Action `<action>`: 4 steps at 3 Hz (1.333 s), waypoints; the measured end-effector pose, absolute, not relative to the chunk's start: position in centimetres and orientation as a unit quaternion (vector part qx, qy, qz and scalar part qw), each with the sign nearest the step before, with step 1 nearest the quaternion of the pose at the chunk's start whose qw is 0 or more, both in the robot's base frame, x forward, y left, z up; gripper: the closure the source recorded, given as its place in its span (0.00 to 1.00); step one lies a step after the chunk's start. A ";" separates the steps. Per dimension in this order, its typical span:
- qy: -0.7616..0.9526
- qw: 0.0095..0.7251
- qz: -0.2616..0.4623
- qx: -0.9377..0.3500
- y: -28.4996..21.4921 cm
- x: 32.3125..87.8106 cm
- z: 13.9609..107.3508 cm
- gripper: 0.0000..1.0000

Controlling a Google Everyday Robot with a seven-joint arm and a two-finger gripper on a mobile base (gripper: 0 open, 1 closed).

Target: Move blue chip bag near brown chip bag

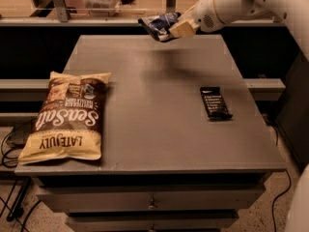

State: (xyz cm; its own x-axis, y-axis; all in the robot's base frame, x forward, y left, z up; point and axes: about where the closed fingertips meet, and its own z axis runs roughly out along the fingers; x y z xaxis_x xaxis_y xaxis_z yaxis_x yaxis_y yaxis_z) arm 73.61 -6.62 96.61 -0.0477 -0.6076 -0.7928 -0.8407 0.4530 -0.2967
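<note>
Fingers (176, 29) clamp crinkly blue chip bag (156, 25) aloft over far edge of grey table (159, 110).
</note>
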 end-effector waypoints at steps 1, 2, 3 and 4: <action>0.696 0.450 0.144 -0.541 -3.8 71.8 95.9 1.00; 0.678 0.431 0.178 -0.568 -0.8 68.8 94.7 1.00; 0.671 0.409 0.224 -0.577 1.5 65.6 93.1 0.83; 0.672 0.392 0.274 -0.565 3.3 62.3 91.7 0.59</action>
